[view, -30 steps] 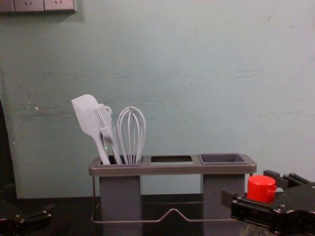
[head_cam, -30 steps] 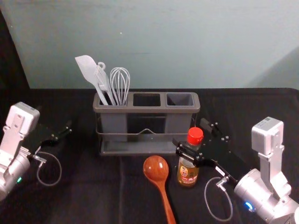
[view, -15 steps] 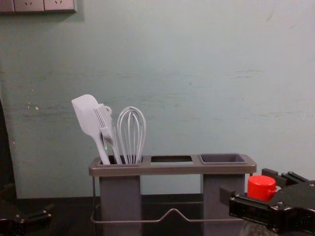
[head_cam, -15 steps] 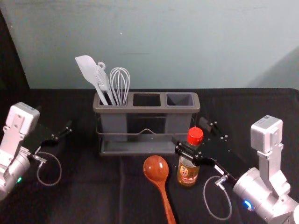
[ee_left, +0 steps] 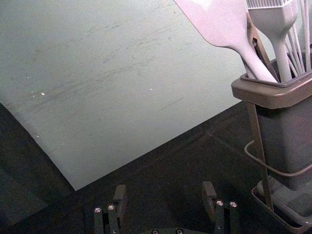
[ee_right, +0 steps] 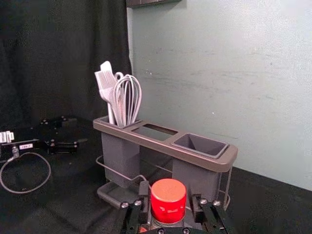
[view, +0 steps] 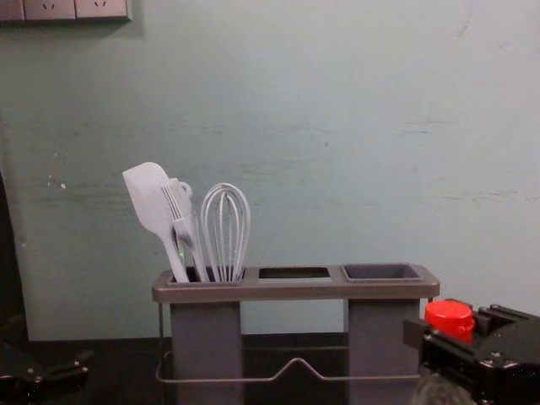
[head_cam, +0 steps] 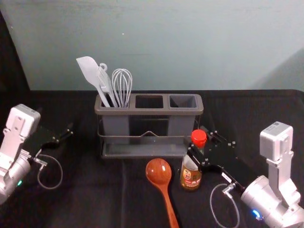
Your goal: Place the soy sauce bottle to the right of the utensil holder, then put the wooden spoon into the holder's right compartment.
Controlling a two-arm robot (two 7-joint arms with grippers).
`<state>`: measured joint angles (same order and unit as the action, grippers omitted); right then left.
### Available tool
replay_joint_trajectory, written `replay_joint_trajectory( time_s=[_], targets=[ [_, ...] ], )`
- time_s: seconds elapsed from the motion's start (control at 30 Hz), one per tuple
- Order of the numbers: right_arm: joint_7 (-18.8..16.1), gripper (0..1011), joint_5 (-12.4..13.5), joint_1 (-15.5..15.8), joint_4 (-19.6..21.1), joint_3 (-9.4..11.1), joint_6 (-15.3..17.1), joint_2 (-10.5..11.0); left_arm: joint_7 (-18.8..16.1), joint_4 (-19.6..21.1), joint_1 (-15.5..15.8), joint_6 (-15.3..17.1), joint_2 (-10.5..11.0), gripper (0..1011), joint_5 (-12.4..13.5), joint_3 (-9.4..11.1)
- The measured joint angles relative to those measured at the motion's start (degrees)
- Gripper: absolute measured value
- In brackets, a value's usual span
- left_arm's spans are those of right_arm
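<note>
The soy sauce bottle (head_cam: 191,177) with its red cap stands just in front of the utensil holder's (head_cam: 152,112) right end. Around its neck my right gripper (head_cam: 197,141) is closing; in the right wrist view the fingers of my right gripper (ee_right: 170,196) flank the red cap (ee_right: 168,197). The chest view has the cap (view: 450,319) slightly tilted. Left of the bottle lies the wooden spoon (head_cam: 159,173), bowl toward the holder. At the far left my left gripper (head_cam: 69,132) is idle; the left wrist view shows my left gripper (ee_left: 165,195) open with nothing between its fingers.
A white spatula (head_cam: 90,72), a brush and a whisk (head_cam: 122,85) stand in the holder's left compartment. A wall (head_cam: 190,42) rises behind the black-covered table (head_cam: 76,204). Dark cloth borders the table to the left of the holder.
My right gripper has closed in on the bottle, its fingers now nearer each other, and its arm has shifted slightly right. The cap has tilted a little. The left arm has stayed still.
</note>
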<state>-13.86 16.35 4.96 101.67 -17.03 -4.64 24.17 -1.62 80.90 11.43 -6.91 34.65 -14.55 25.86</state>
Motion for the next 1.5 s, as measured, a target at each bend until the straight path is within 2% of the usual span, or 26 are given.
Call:
replay_joint_trajectory(
  time_s=[0.03,0.1,0.17,0.33,0.43,0.6,0.63,0.73,0.83,1.1,1.23,1.33,1.4,1.5],
  targets=[
    [0.0,552,0.0,0.0,0.0,0.0,0.0,0.0,0.0,0.0,0.0,0.0,0.0,1011,0.0,0.0],
    [-0.3,430,-0.4,0.2,0.2,0.5,0.0,-0.4,0.0,0.0,0.0,0.0,0.0,1011,0.0,0.0],
    [-0.4,381,-0.6,0.4,0.4,0.8,0.0,-0.7,0.0,0.0,0.0,0.0,0.0,1011,0.0,0.0],
    [-0.5,381,-1.4,1.2,1.8,1.8,-0.1,-1.1,0.0,0.0,0.0,0.0,0.0,1012,0.0,0.0],
    [-0.5,382,-1.8,2.1,3.6,3.7,-0.3,-1.1,0.0,0.0,0.0,0.0,0.0,1012,0.0,0.0],
    [-0.4,381,-1.9,3.0,4.4,5.5,-0.5,-1.0,0.0,0.0,0.0,0.0,0.0,1012,0.0,0.0],
    [-0.4,381,-1.9,3.5,4.6,6.9,-0.5,-0.9,0.0,0.0,0.0,0.0,0.0,1011,0.0,0.0],
    [-0.4,381,-1.9,3.4,3.7,8.9,-0.4,-1.0,0.0,0.0,0.0,0.0,0.0,1011,0.0,0.0],
    [-0.5,381,-2.0,2.2,2.2,9.8,-0.1,-1.3,0.0,0.0,0.0,0.0,0.0,1011,0.0,0.0],
    [-1.8,381,-2.8,-1.6,-2.2,9.9,-0.2,-2.5,0.0,0.0,0.0,0.0,0.0,1012,0.0,0.0],
    [-2.5,381,-3.7,-4.4,-5.5,9.0,-0.5,-3.4,0.0,0.0,0.0,0.0,0.0,1011,0.0,0.0],
    [-2.6,381,-3.9,-5.2,-6.4,8.7,-0.6,-3.7,0.0,0.0,0.0,0.0,0.0,1011,0.0,0.0],
    [-3.4,381,-4.0,-7.6,-9.2,7.9,-1.4,-4.6,0.0,0.0,0.0,0.0,0.0,1011,0.0,0.0],
    [-3.8,381,-4.0,-9.1,-11.0,7.5,-1.8,-5.1,0.0,0.0,0.0,0.0,0.0,1011,0.0,0.0]
  ],
)
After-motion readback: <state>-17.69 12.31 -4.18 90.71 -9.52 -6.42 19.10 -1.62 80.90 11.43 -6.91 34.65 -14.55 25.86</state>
